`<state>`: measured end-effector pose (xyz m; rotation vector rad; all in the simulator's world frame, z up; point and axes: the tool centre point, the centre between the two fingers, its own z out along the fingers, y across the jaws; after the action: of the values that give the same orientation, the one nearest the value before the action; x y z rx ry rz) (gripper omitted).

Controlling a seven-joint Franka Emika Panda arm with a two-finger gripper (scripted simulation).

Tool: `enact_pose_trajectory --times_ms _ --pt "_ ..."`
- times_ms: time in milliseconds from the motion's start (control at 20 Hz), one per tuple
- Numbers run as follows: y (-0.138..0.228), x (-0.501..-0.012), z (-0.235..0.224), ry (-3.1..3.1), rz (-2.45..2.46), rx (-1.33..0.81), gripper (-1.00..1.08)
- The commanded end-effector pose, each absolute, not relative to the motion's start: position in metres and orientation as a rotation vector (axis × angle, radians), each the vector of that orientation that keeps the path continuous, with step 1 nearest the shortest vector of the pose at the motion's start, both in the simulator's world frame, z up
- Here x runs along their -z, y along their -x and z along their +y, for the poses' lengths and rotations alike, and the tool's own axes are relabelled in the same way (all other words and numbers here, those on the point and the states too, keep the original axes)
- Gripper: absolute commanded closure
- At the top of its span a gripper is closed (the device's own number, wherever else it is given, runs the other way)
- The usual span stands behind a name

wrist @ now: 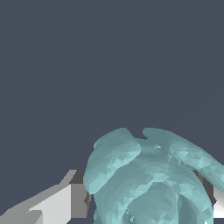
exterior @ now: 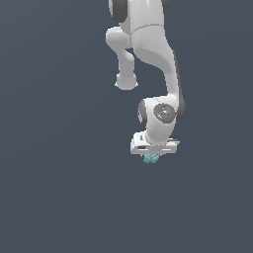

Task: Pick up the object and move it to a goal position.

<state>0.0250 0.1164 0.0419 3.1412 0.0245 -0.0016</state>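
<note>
The bumpy teal object fills the lower middle and right of the wrist view, sitting right between the gripper's two fingers, which squeeze it from both sides. In the exterior view it peeks out at 6 o'clock under the white hand.

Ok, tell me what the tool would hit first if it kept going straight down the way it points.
The tool already has the teal lumpy object between its fingers; beyond that only plain dark ground shows, depth unclear.
</note>
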Motion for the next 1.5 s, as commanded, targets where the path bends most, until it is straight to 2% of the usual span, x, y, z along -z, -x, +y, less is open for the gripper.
enact_pose_trajectory --times_ms 0,450,1450 --pt "-0.026 -0.048 0.119 -3.141 0.025 0.000 1.08" --pt "-0.033 -0.104 0.138 -3.141 0.025 0.000 1.08" --pt "-0.062 -0.298 0.205 -3.141 0.025 0.000 1.08"
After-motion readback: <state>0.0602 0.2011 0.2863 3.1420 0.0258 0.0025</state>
